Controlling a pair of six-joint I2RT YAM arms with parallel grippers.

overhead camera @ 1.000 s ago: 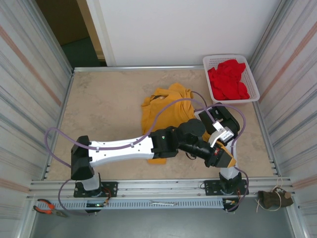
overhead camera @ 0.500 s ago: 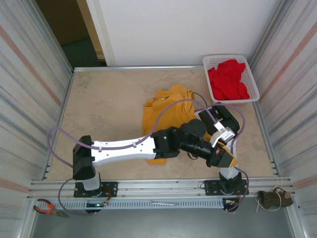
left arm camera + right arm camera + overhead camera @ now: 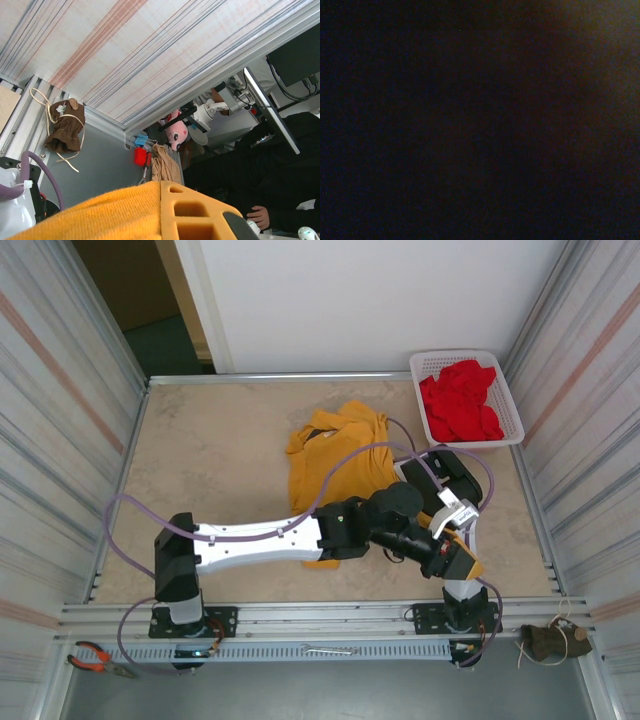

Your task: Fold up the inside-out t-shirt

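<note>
- The t-shirt (image 3: 335,455) lies bunched up on the table (image 3: 210,450), near the basket (image 3: 455,356), to its left and a bit in front of it.
- The left gripper (image 3: 458,560) sits well in front of the basket. Its jaws are pressed together, pinching yellow cloth, I think to pull 1 edge out flat.
- I cannot tell how the right gripper's jaws stand.

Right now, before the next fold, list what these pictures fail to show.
Right wrist view: too dark to read, so the right arm's jaws cannot be seen.
Top view: the left arm crosses the t-shirt and hides its near hem; its tag is too small to make out.
Left wrist view: the bottom edge cuts off where the left gripper pinches the cloth, so which part it holds is unclear.
</note>
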